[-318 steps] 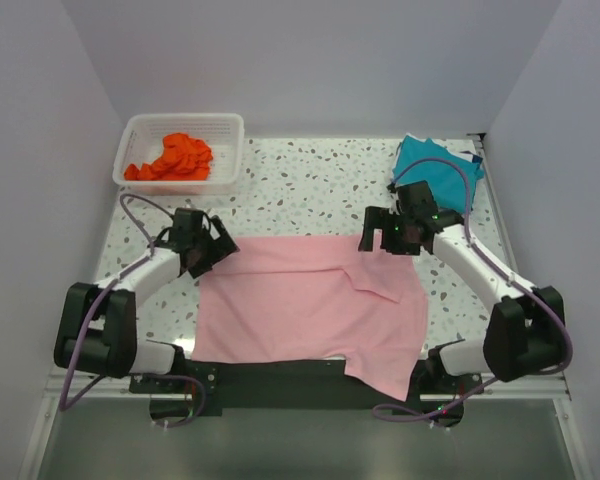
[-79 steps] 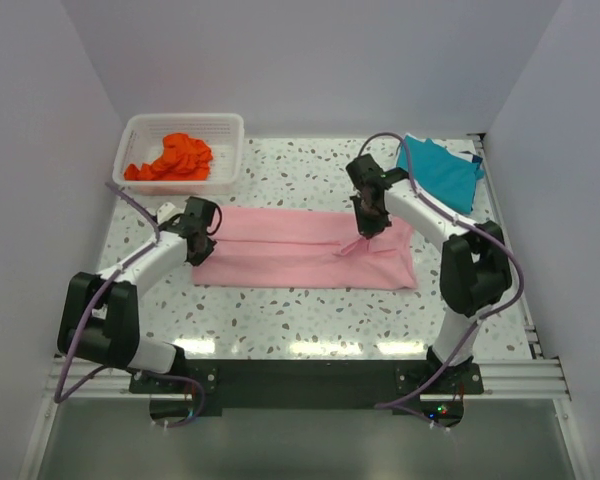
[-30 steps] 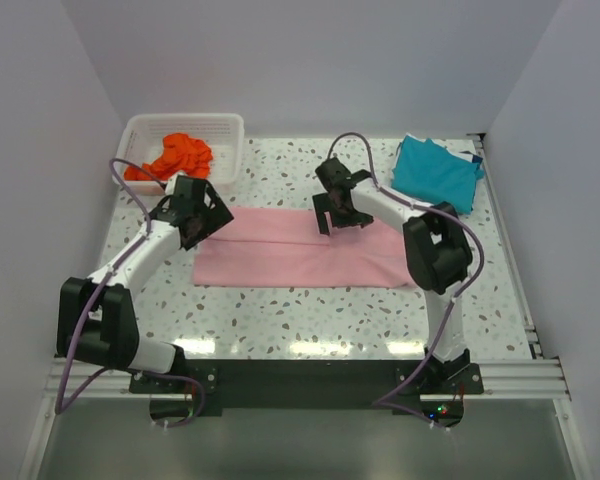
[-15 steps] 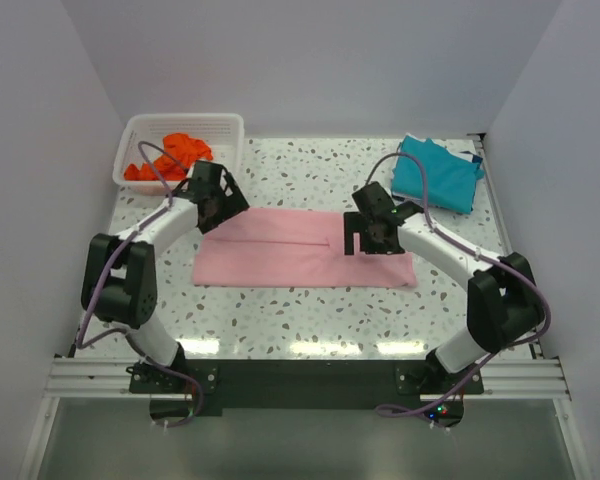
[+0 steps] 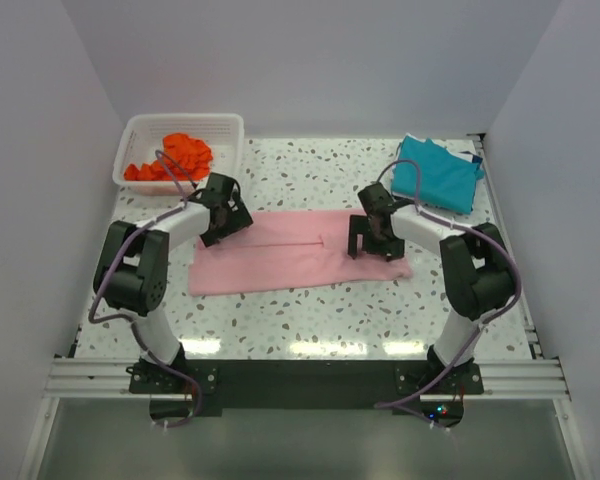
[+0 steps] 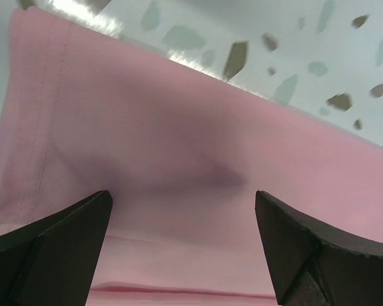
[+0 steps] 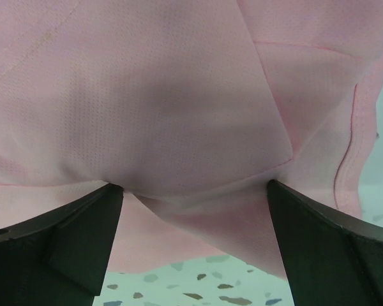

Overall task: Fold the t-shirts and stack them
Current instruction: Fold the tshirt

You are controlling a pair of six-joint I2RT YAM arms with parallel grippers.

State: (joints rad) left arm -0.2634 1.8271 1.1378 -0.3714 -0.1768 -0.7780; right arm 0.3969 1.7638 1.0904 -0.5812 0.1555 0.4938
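Note:
The light pink t-shirt (image 5: 280, 255) lies folded into a long strip across the middle of the table. My left gripper (image 5: 223, 216) is down on the strip's far left part, and my right gripper (image 5: 373, 238) is on its right part. In the left wrist view the left gripper (image 6: 182, 197) stands wide open over smooth pink cloth (image 6: 198, 127). The right gripper (image 7: 195, 186) is also wide open, its fingertips (image 7: 83, 229) touching a layered pink fold (image 7: 179, 95). A teal t-shirt (image 5: 437, 172) lies folded at the back right. The orange-red t-shirt (image 5: 175, 157) is crumpled in the basket.
The white mesh basket (image 5: 185, 121) stands at the back left corner. Speckled tabletop (image 5: 310, 320) shows in front of the pink strip and in the right wrist view (image 7: 198, 287). Grey walls close in on the left, back and right.
Both grippers have come lower onto the pink strip; the left one moved right. The strip's near edge now slants, lower at its left end.

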